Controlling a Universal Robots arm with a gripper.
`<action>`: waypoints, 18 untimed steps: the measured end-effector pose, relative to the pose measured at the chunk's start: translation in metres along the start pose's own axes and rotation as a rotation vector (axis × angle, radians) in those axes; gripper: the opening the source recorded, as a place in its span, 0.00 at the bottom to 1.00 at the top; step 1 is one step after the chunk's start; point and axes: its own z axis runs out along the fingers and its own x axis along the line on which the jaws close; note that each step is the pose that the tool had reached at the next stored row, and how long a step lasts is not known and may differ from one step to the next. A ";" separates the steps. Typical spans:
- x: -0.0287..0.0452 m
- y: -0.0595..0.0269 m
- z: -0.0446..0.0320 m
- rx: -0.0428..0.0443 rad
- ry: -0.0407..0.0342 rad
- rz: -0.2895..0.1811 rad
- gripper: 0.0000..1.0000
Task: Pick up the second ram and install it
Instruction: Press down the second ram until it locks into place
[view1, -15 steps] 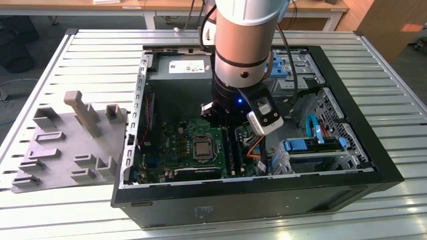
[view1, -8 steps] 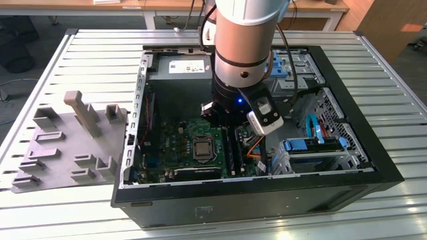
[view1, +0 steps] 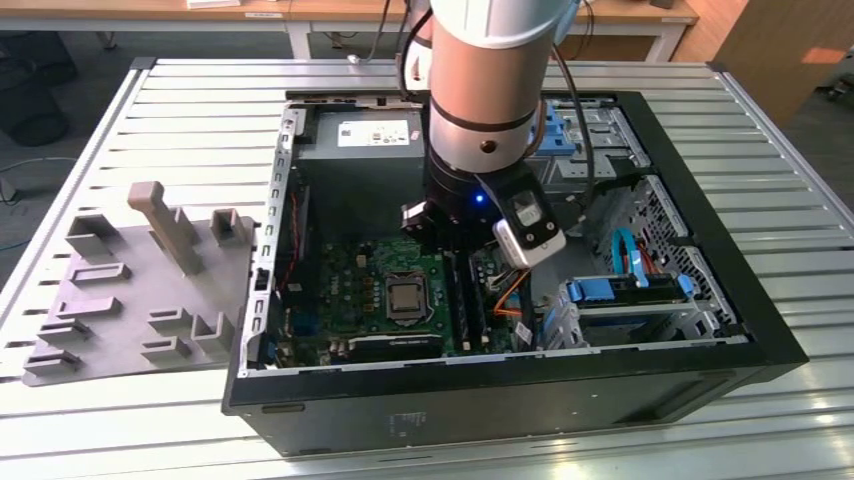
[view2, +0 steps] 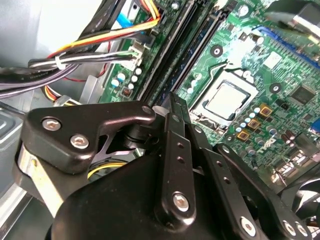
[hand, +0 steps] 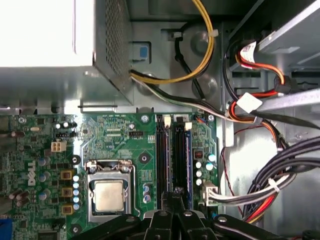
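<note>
The tool (hand: 175, 200) is clenched over the motherboard's (hand: 120, 145) memory slots (hand: 161, 160), at three o'clock of the processor (hand: 110, 195).

A workshop: slatted metal bench (view1: 160, 120), opened computer case (view1: 747, 340), wooden desks (view1: 334, 12).

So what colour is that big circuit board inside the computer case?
Green motherboard, clearest in the first wrist view.

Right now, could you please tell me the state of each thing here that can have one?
Claw: shut, above the memory slots.
Computer case: lying flat, side open.
Processor socket: latched, chip bare.
Memory stick: apparently seated in a slot.
</note>
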 end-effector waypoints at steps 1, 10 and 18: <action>0.0001 0.0016 0.0001 0.0000 0.0000 0.000 0.11; 0.0009 0.0240 0.0022 -0.0001 0.0000 0.000 0.11; 0.0015 0.0394 0.0046 0.0000 0.0000 0.000 0.11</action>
